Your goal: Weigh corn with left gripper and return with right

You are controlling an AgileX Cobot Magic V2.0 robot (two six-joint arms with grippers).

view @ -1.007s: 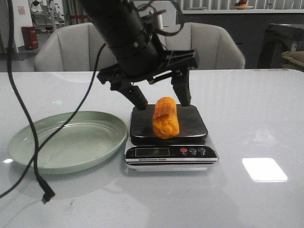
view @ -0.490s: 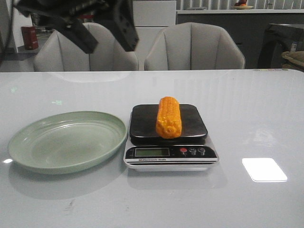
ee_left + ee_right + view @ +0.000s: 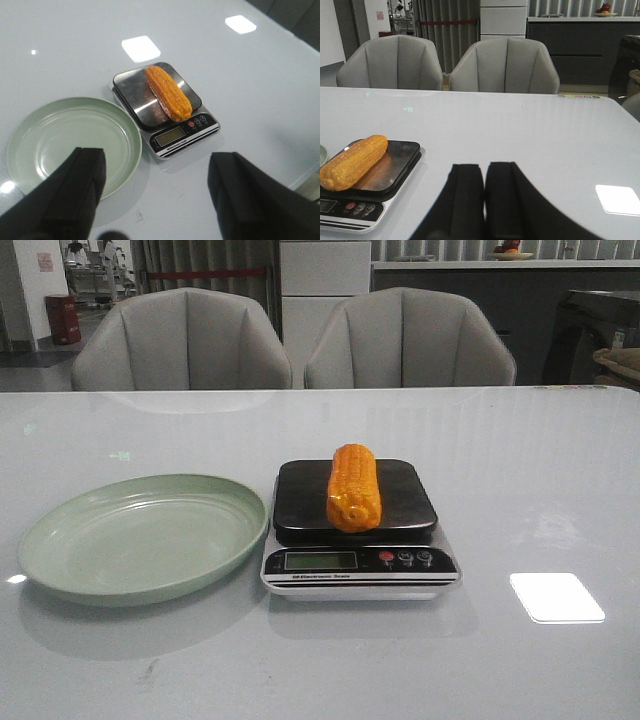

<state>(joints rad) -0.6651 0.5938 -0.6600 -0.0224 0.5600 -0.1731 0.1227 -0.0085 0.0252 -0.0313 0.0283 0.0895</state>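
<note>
Corn point(image 3: 353, 487) on scale point(image 3: 359, 558); L gripper point(image 3: 155, 195) spread above, R gripper point(image 3: 484, 195) part open.

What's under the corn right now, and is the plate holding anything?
The corn lies on the dark platform of the scale, near end overhanging toward the display. The patch of platform beneath the cob is hidden. The green plate beside it holds nothing; all its surface shows.
</note>
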